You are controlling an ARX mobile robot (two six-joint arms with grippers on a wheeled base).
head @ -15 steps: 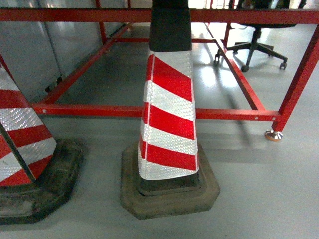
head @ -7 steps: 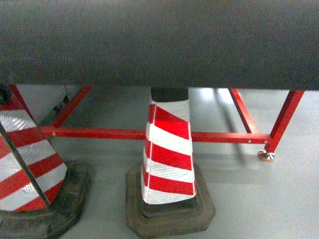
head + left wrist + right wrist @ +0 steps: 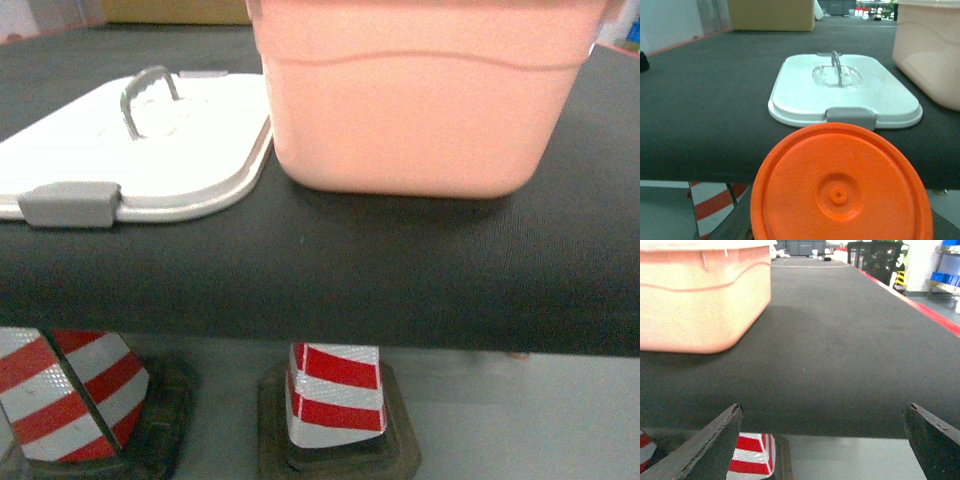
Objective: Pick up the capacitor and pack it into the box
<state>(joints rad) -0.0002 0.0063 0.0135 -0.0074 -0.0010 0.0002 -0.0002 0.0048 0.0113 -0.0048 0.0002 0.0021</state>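
**A:** Where is the box?

**B:** The pale pink box (image 3: 425, 95) stands on the black table (image 3: 330, 285), near its front edge, toward the right in the head view. Its white lid (image 3: 150, 150) lies flat just left of it, the edges very close or touching. A grey latch (image 3: 70, 203) sits on the lid's near edge and a grey handle (image 3: 148, 95) stands up from its middle.

**A:** And the capacitor?

**B:** I cannot pick one out in any view. The left wrist camera shows a round orange disc (image 3: 840, 187) filling the near bottom of the picture, with a small raised hub at its centre; what it is I cannot tell.

**A:** The grippers?

**B:** The right gripper (image 3: 822, 440) is spread wide: two dark fingertips (image 3: 715, 440) show at the lower left and lower right corners, with nothing between them, before the table's near edge. The left one's fingers are closed on the orange disc.

**A:** Anything else?

**B:** Two red-and-white traffic cones (image 3: 335, 400) stand on the grey floor (image 3: 520, 420) under the table. A brown cardboard carton (image 3: 771, 15) sits at the far end, and blue bins (image 3: 946, 277) are off to the far right.
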